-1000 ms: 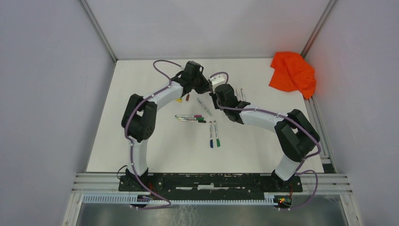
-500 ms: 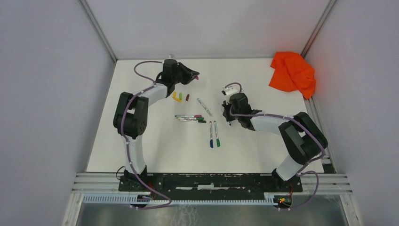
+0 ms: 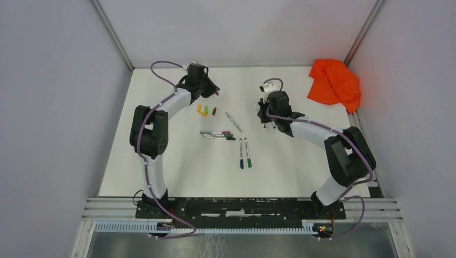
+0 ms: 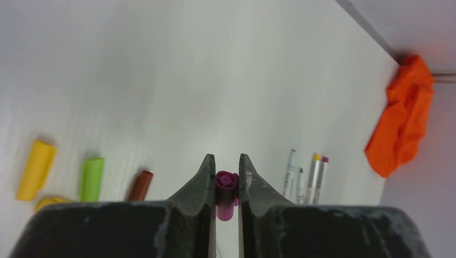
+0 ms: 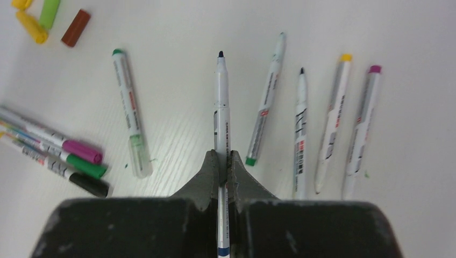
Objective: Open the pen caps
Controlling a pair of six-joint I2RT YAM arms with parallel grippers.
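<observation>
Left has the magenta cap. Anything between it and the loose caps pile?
Nothing visible. The left gripper holds the magenta cap; only bare table lies between it and the yellow cap, green cap and dark red cap.

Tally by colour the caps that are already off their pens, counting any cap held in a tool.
Yellow caps: 2
Green cap: 1
Dark red cap: 1
Magenta cap, held in the left tool: 1
Total: 5
</observation>
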